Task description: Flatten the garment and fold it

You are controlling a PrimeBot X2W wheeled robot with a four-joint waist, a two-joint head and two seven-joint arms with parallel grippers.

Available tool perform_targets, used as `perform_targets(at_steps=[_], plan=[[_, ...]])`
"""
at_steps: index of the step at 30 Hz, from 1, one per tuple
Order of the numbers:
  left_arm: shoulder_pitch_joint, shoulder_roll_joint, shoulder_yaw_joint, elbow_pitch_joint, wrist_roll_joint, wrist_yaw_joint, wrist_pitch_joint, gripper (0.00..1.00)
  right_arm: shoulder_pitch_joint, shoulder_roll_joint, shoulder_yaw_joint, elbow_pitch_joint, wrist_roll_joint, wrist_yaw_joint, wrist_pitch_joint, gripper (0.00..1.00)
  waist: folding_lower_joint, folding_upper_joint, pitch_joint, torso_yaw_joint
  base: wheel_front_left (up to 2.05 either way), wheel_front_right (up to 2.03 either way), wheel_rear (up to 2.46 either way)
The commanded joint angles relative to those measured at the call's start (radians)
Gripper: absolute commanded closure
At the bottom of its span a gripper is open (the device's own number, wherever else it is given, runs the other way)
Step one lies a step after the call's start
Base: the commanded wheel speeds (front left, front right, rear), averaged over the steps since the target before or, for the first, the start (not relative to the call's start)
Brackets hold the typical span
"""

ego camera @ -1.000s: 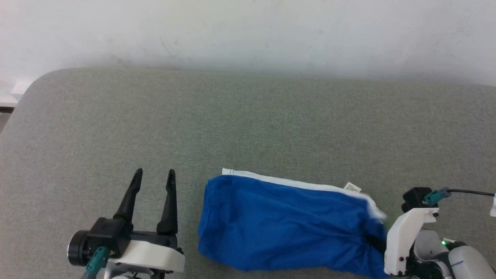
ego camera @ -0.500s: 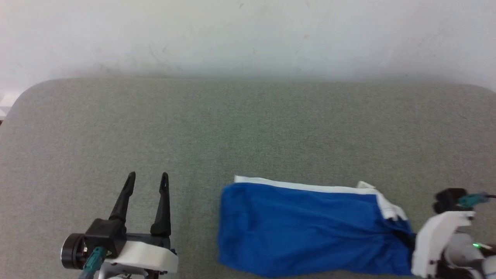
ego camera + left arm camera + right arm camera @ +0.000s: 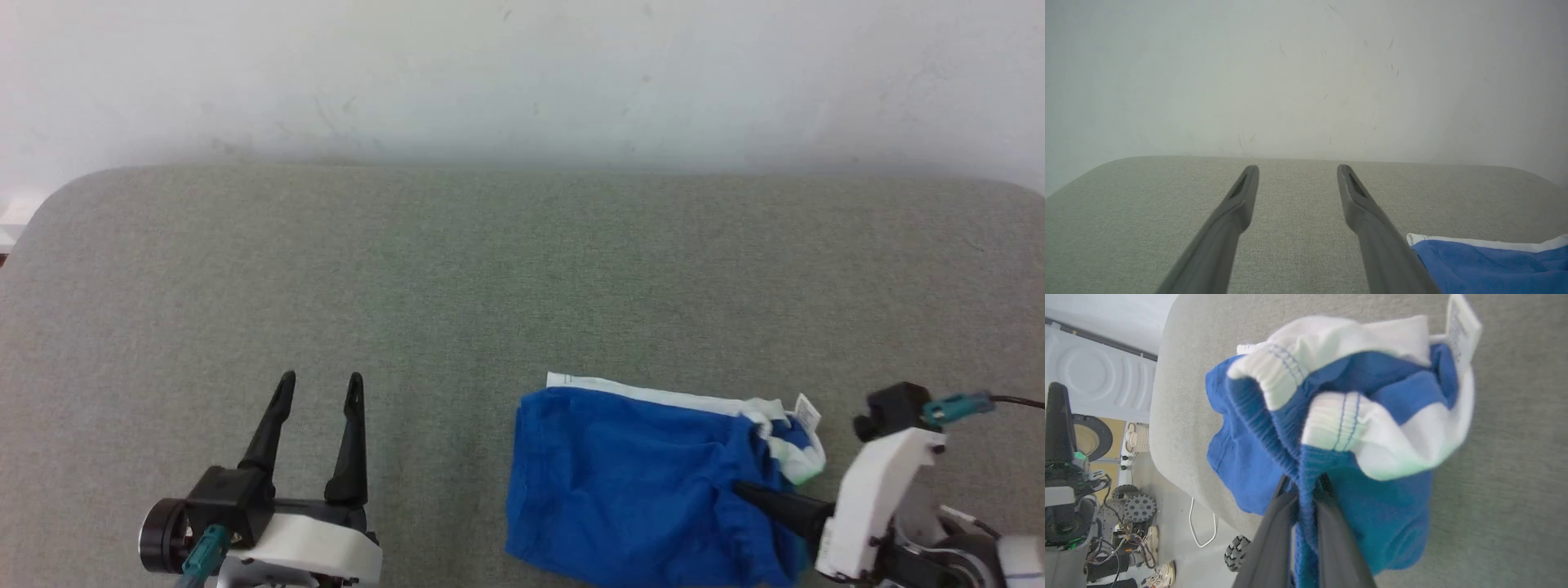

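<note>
The garment [image 3: 629, 482] lies on the counter [image 3: 408, 269], near the front edge and on the robot's right side. Its left part is spread fairly flat, with the white band [image 3: 653, 398] along the far edge. Its right end is bunched up: the band is turned over on itself there, and the small label tag [image 3: 807, 411] stands just beside the bunch.

The right jaws are pressed together on this right end. In the right wrist view a ridge of blue fabric goes down between the two dark fingers [image 3: 1274, 539], so they pinch the cloth itself, below the white band and not the tag. The left jaws are spread wide and hold nothing; they hover over bare counter, well apart from the garment's left edge.

I judge that the step in hand is either the flattening or the start of a fold; which of the two I cannot tell for sure, nor how far along the task is.

If it is a fold, the next move calls for laying the right end down toward the left, over the rest; if it is flattening, for a low pull toward the right, so that the bunch opens. The pinch may also take more than one layer
</note>
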Motion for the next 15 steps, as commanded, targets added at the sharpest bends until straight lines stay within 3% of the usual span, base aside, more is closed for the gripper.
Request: perform_targets(at_steps=[1,7,11,12,13,14,15], plan=[[-0.007,-0.005,0.003,0.002,0.011,-0.009,-0.005,0.0,-0.016,0.008,0.014,-0.01,0.009,-0.001,0.005,1.0,0.0,0.0,0.005,0.01,0.0,0.0,0.0],[-0.025,-0.021,0.0,0.002,0.024,-0.022,-0.005,0.0,-0.087,0.075,0.124,0.05,0.004,-0.001,-0.063,1.0,0.0,0.0,0.015,0.046,0.0,0.0,0.0],[-0.032,-0.033,-0.001,0.009,0.029,-0.033,-0.005,0.0,-0.137,0.093,0.194,0.149,-0.015,-0.001,-0.168,1.0,0.0,0.0,0.02,0.074,0.0,0.0,0.0],[-0.034,-0.035,-0.001,0.012,0.03,-0.037,-0.005,0.0,-0.149,0.095,0.206,0.183,-0.024,-0.001,-0.199,0.8,0.0,0.0,0.02,0.081,0.0,0.0,0.0],[-0.035,-0.038,-0.002,0.015,0.03,-0.041,-0.005,0.0,-0.16,0.095,0.225,0.214,-0.027,-0.001,-0.227,0.52,0.0,0.0,0.021,0.087,0.0,0.0,0.0],[-0.037,-0.04,-0.002,0.018,0.03,-0.045,-0.005,0.0,-0.171,0.096,0.25,0.241,-0.025,-0.001,-0.254,0.0,0.0,0.0,0.021,0.093,0.0,0.0,0.0],[-0.038,-0.042,-0.002,0.02,0.031,-0.049,-0.005,0.0,-0.181,0.096,0.275,0.265,-0.014,-0.001,-0.28,0.0,0.0,0.0,0.022,0.097,0.0,0.0,0.0]])
